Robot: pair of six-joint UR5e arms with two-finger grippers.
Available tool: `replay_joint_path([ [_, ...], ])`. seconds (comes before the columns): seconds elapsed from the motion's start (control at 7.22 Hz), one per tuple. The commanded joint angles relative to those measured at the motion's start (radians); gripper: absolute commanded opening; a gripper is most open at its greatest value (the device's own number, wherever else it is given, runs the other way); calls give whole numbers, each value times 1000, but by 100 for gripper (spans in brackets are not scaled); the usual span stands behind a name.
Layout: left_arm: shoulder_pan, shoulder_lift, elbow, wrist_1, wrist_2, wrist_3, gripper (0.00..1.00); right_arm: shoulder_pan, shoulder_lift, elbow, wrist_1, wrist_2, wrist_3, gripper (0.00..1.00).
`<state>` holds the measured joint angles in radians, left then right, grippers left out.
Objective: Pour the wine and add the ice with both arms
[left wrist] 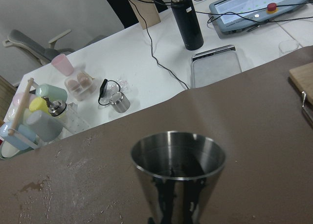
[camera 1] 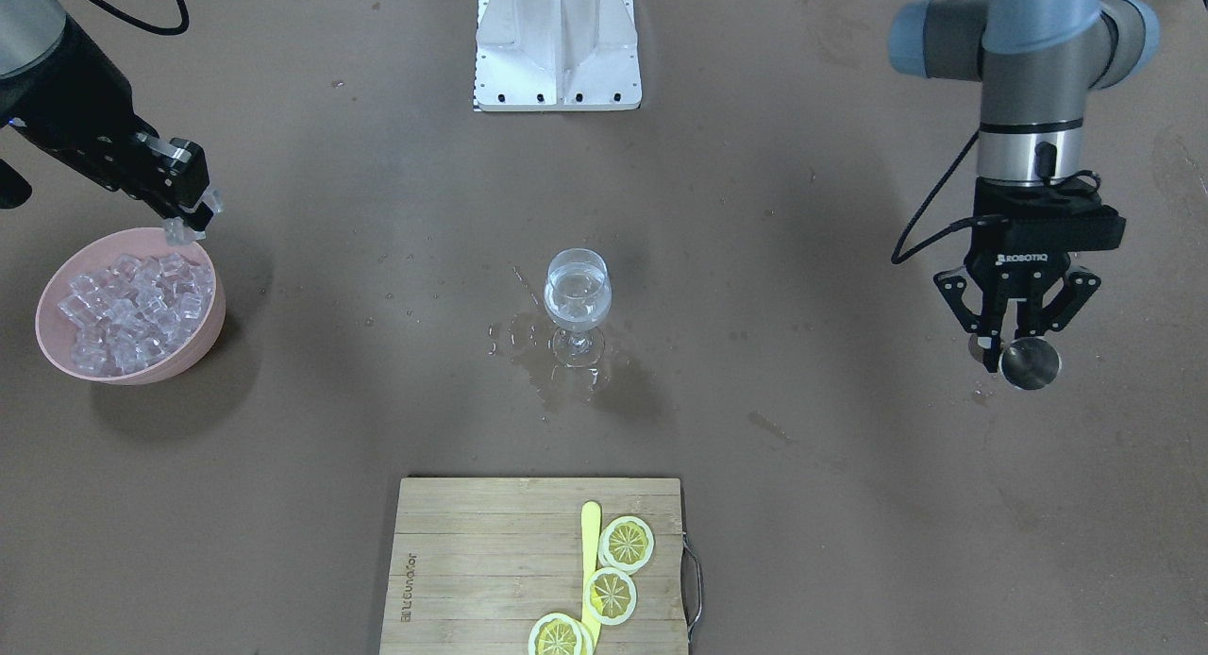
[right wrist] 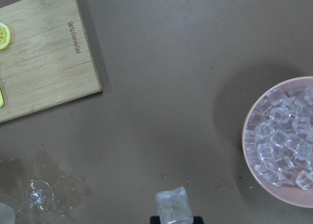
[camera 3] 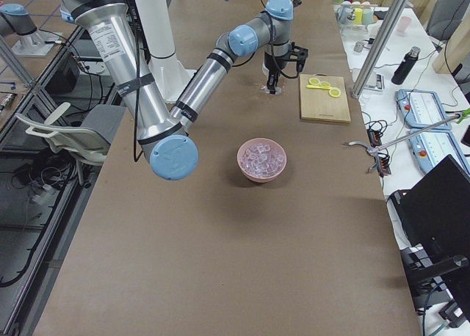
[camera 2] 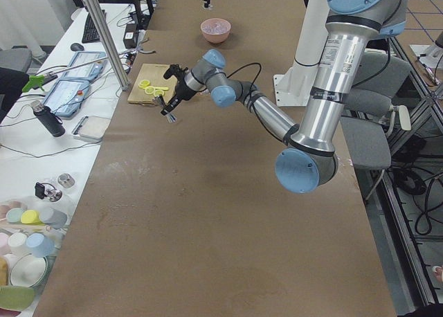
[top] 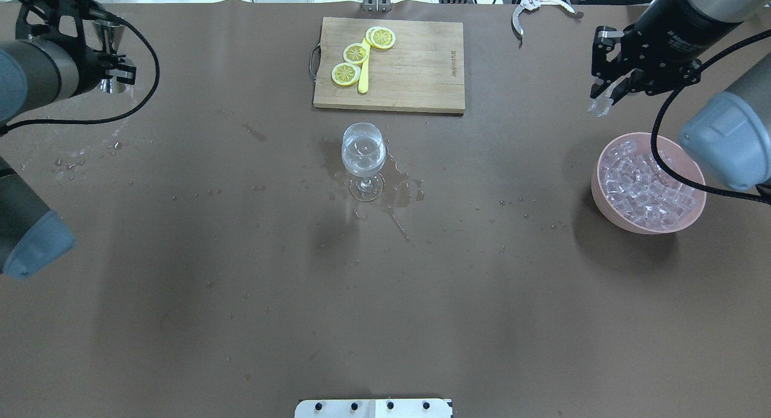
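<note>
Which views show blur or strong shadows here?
Exterior front-facing: soft shadows fall below the pink bowl and wine glass. Right wrist-mounted: the held ice cube, near the bottom edge, looks slightly soft. Left wrist-mounted: the steel cup is sharp.

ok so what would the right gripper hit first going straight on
Likely bare table, beside the pink bowl rather than in it: the wrist view of the right gripper shows open tabletop ahead of its ice cube. Depth unclear.

The right gripper (top: 604,97) pinches one ice cube (top: 597,108) near the pink bowl (top: 604,208).
</note>
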<state>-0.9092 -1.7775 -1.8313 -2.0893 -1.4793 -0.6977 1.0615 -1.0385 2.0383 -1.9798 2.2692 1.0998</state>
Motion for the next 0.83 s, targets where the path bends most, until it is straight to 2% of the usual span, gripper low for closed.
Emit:
replay_joint_path([
  [0.0,-39,50,76,-199,-50,1,0,-41,101,-65,10,0,105,0],
  [0.14,-51,79,96,-278,-52,1,0,-61,136,-116,74,0,180,0],
  [0.28,-56,104,143,-385,-52,1,0,-81,153,-172,170,1,251,0],
  [0.42,-57,115,212,-479,-50,1,0,-101,175,-191,211,3,311,0],
  [0.69,-83,127,443,-765,-47,3,0,-135,230,-231,213,3,369,0],
])
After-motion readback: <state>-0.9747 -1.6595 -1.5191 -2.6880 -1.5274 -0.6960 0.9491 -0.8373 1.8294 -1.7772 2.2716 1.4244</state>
